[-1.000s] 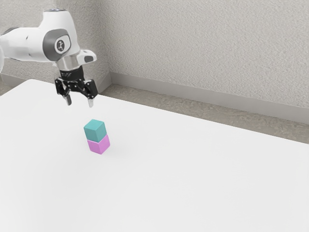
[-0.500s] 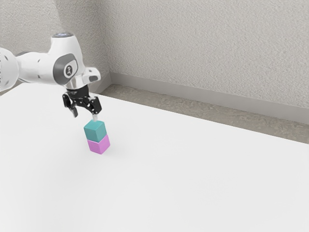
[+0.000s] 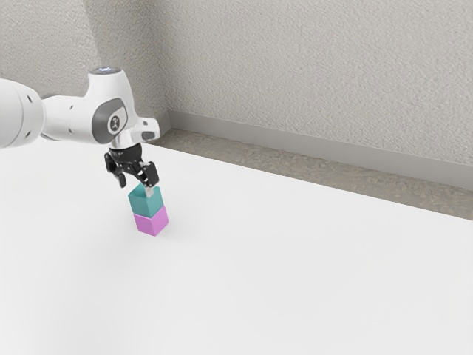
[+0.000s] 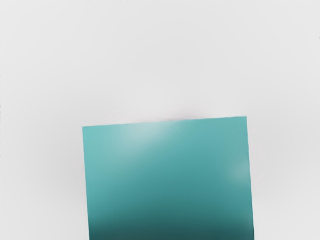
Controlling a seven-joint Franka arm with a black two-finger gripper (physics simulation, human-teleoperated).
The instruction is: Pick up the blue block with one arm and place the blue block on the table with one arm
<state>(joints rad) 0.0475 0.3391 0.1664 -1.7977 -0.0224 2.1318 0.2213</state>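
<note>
The end effector (image 3: pixel 136 186) is released, its fingers apart, at eleven o'clock from the blue block (image 3: pixel 145 204) in the exterior view; contact cannot be confirmed. The blue block rests squarely atop the pink block (image 3: pixel 151 222), which stands on the white bench (image 3: pixel 295 274), between eight and nine o'clock from that view's centre.
</note>
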